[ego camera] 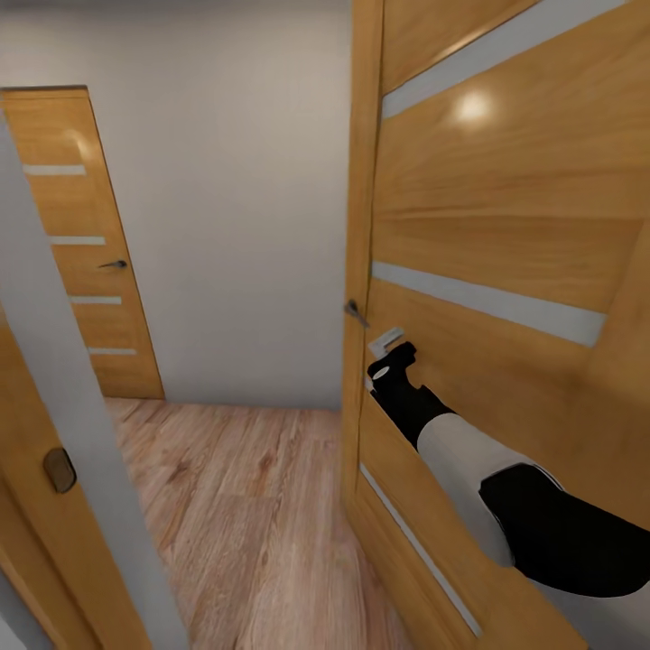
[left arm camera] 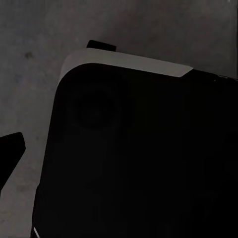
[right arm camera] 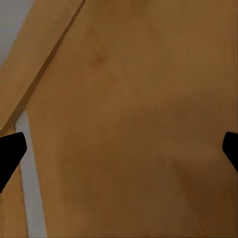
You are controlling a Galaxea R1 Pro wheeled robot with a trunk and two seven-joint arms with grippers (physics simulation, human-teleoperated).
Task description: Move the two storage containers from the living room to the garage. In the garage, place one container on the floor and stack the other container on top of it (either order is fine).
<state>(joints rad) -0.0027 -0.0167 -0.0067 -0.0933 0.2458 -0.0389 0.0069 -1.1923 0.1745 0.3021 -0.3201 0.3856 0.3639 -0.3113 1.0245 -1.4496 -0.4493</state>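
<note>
Hallway with wooden doors, seen from the head camera

A closed door (ego camera: 86,244) is seen left, plank floor (ego camera: 244,506) centre; the right end effector (right arm camera: 119,148), fingers spread wide, is held against an open door (ego camera: 506,271). The left end effector's state cannot be told—perhaps blocked by a dark body.

A narrow hallway with a light wood plank floor (ego camera: 244,506) and plain pale grey walls (ego camera: 226,199). On the far left stands a closed honey-coloured wooden door (ego camera: 81,244) with 4 thin pale horizontal strips and a dark lever handle (ego camera: 115,264). Close on the right, a matching door (ego camera: 506,271) stands open, its edge carrying a dark handle (ego camera: 356,312); a soft round light reflection glows near its top. In the near left corner, a grey frame edge (ego camera: 72,397) adjoins another wood panel with a small oval dark fitting (ego camera: 60,469).
</note>
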